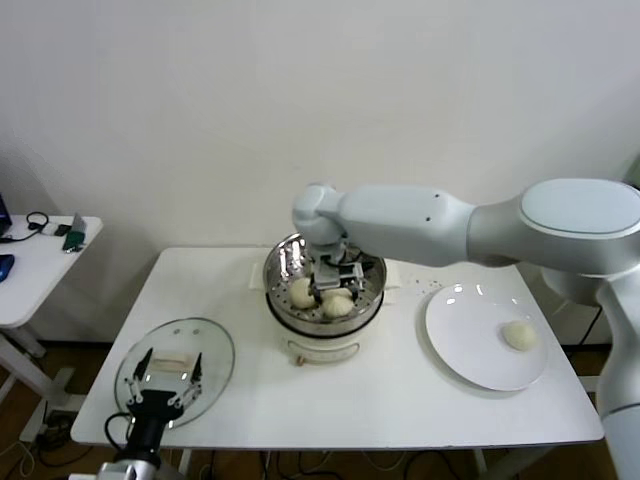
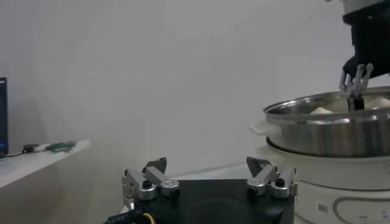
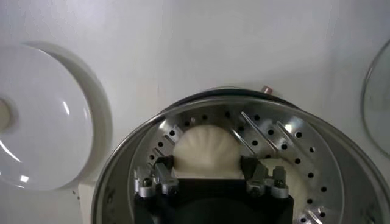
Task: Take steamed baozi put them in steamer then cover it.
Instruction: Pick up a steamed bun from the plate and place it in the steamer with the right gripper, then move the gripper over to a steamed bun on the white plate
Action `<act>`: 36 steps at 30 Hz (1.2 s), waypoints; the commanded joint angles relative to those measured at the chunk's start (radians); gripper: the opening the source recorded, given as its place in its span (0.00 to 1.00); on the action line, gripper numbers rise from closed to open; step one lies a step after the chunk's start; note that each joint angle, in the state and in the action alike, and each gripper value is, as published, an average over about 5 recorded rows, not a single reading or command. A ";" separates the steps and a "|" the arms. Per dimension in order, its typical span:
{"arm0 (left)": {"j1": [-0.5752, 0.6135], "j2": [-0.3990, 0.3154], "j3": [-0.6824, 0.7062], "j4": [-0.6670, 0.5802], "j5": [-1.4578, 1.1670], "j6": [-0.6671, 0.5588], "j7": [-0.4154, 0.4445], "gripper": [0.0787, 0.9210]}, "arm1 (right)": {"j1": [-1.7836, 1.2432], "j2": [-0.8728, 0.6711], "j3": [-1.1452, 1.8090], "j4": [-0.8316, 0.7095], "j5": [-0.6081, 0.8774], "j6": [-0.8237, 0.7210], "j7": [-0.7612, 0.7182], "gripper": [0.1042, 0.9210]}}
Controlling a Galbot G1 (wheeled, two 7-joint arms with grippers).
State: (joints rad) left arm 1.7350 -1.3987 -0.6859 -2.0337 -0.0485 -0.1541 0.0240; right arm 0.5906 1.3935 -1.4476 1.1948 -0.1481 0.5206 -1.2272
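My right claw (image 1: 336, 277) is down inside the steamer (image 1: 372, 290), its fingers standing apart on either side of a baozi (image 3: 206, 151) that rests on the perforated floor. From my wrist I see the bun between the two fingertips, but I cannot tell whether they are pressing it or have just let go. Two more steamed baozi (image 1: 302, 292) lie in the basket just beside it, toward my left and toward me.

What my coming move turns on is the last baozi (image 1: 520, 334). It sits alone on the white plate (image 1: 460, 340), well off to my right of the steamer, and only my right arm is near it. So, as I judge it, I must lift straight up clear of the steel rim, then swing right and slightly toward myself to come down over that bun.

My left claw (image 1: 165, 377) waits wide open at the near left corner of the counter (image 1: 370, 400), over the glass lid (image 1: 213, 345), nothing in it. The lid lies to the left of the steamer, so the covering falls to that arm.
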 commanded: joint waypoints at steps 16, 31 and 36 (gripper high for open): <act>0.000 0.004 -0.005 0.003 -0.005 -0.005 -0.001 0.88 | 0.053 -0.040 0.049 0.012 0.006 0.008 -0.008 0.88; -0.002 0.024 0.000 -0.007 -0.002 -0.005 -0.002 0.88 | 0.231 -0.456 -0.065 0.013 0.410 -0.421 0.096 0.88; -0.006 0.027 -0.005 -0.003 -0.001 -0.004 -0.002 0.88 | 0.202 -0.604 -0.090 0.006 0.515 -0.607 0.163 0.88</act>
State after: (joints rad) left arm 1.7324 -1.3749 -0.6875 -2.0399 -0.0513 -0.1590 0.0219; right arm 0.7578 1.0564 -1.4738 1.2038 0.1390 0.2244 -1.1672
